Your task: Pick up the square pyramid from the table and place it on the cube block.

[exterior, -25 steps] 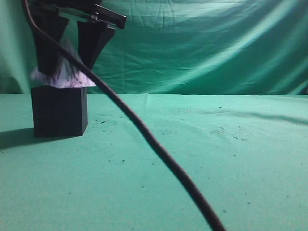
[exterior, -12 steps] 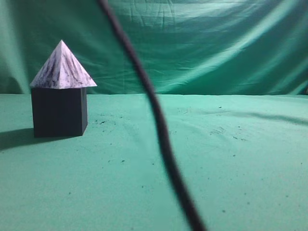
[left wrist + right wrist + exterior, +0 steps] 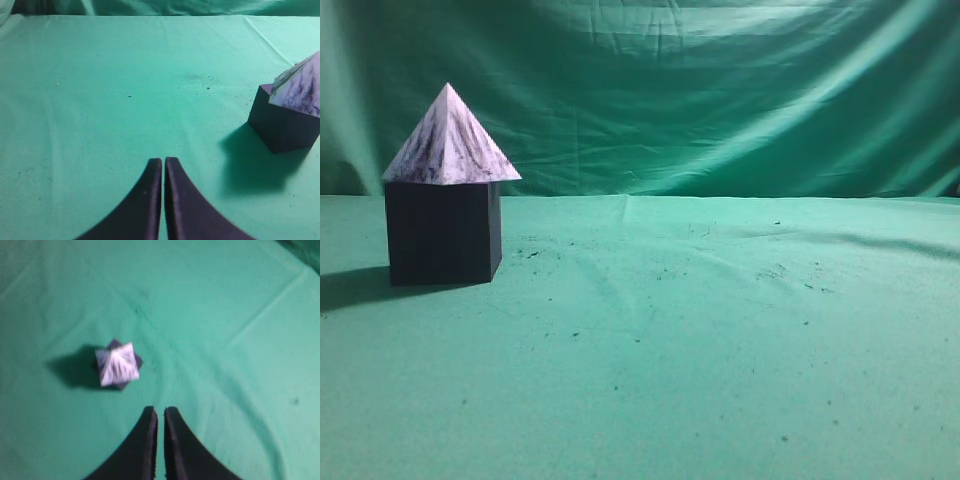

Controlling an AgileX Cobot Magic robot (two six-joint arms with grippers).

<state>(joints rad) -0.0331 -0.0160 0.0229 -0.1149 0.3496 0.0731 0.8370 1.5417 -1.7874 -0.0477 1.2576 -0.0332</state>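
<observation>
Here, nearest you, the left gripper (image 3: 163,162) and right gripper (image 3: 160,412) both hang with fingers pressed together, gripping nothing. Beyond them the square pyramid (image 3: 449,140) sits upright atop the cube block (image 3: 442,232), on the table (image 3: 720,330), base turned slightly askew.

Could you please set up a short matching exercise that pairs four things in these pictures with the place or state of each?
Things:
1. pyramid
2. cube
3. left gripper
4. cloth

Places or states:
A. shut, holding nothing
B. green, wrinkled, with dark specks
C. standing on the cloth, carrying another block
D. on top of the cube, tip up

Pairs: 1-D, 2-C, 3-A, 4-B
</observation>
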